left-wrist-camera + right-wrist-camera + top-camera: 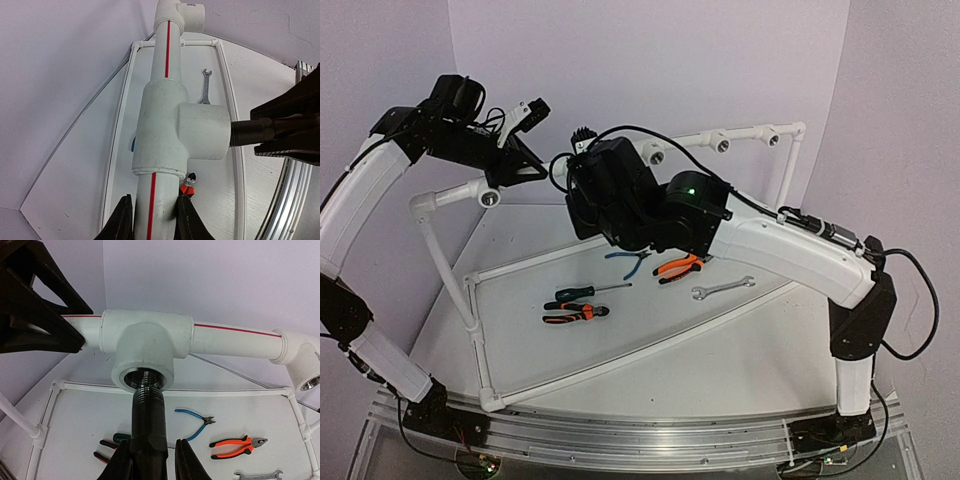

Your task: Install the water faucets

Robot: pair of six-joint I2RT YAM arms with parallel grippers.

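**At the right gripper's tips: faucet thread meets the tee**

Between the fingers of the right gripper (150,462) stands the dark-grey threaded water faucet (148,412), a stubby metal cylinder. The gripper is closed tight on its lower body, with a finger pressed against each side. Straight ahead of the gripper's tips, the faucet's threaded end is at the mouth of the white plastic pipe tee (145,337). It seems to sit just inside the opening, though how far the threads have caught is hard to tell.

The left gripper (152,224) is narrowed onto the white plastic pipe with a red stripe (172,50). Both fingers touch the pipe just beside the tee and clamp it between them. Seen from the left gripper, the faucet meets the tee's side branch from the right, with the right gripper's dark fingers around it.

Beneath both grippers, several tools lie on the white tabletop (740,340), all well apart from the faucet:
- blue-handled cutters (195,425)
- orange-handled pliers (235,444)
- a steel open-ended spanner (722,288)
- a green-and-black-handled screwdriver (588,291)
- orange-and-black pliers (575,313)
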